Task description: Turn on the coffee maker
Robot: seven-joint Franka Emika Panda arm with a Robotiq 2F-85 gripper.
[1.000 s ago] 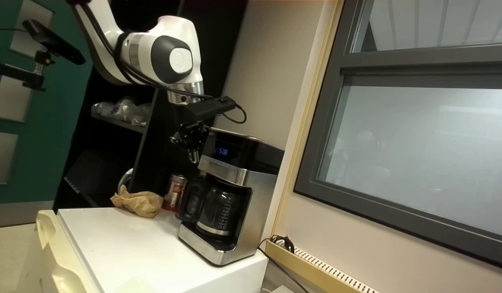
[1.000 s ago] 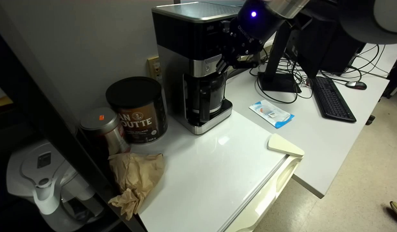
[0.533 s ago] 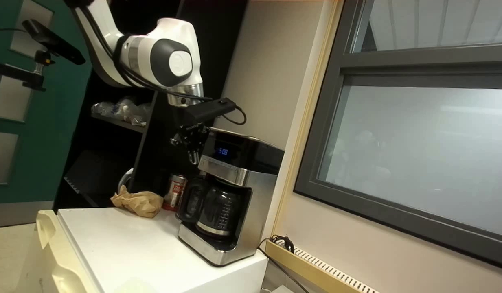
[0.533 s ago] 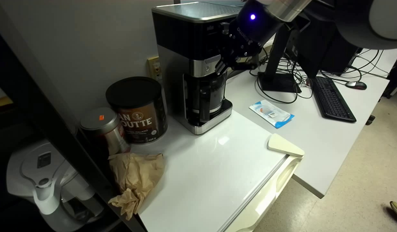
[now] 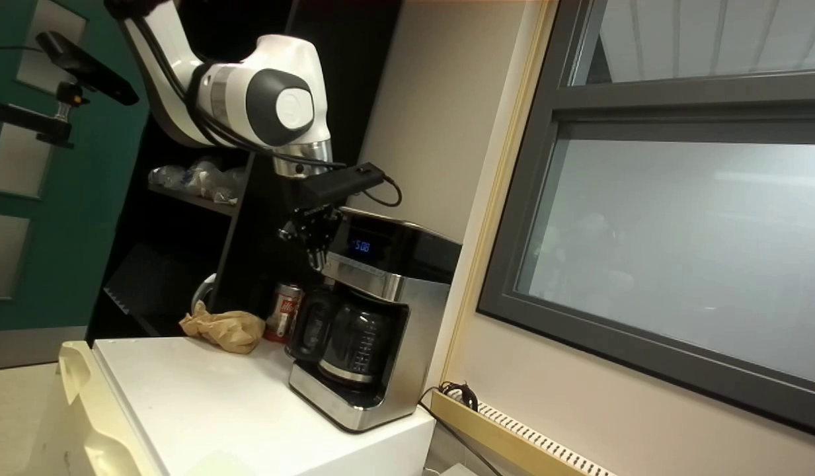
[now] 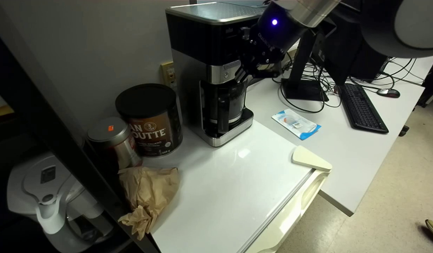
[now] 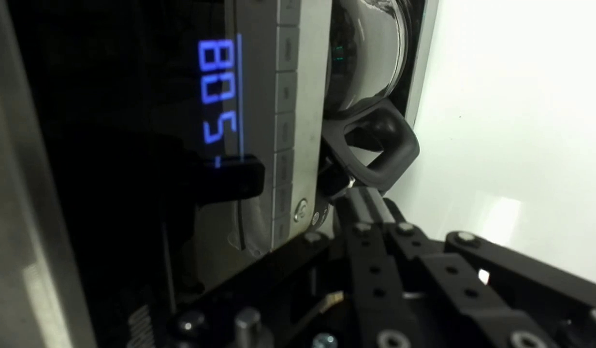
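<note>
Pitcher [image 6: 49, 221] at far left in an exterior view, then a silver-lidded can [image 6: 109, 135] with a crumpled brown paper bag [image 6: 151, 189] just beside it, and a black-lidded canister [image 6: 151, 128] lettered OUTTE. Next, the drip coffee maker [image 6: 191, 75] stands upright on a white cabinet [image 6: 220, 193], carafe [image 6: 236, 103] inside, blue display [image 7: 219, 89] reading 5:08. By its steel control band [image 6: 215, 75] is the black gripper [image 6: 241, 75], closed, fingertips [image 7: 359, 205] together near a round button [image 7: 301, 210]; whether they touch it, I cannot tell. Farther right lie a packet [image 6: 296, 123], keyboard [image 6: 363, 107] and mouse [image 6: 388, 93].
</note>
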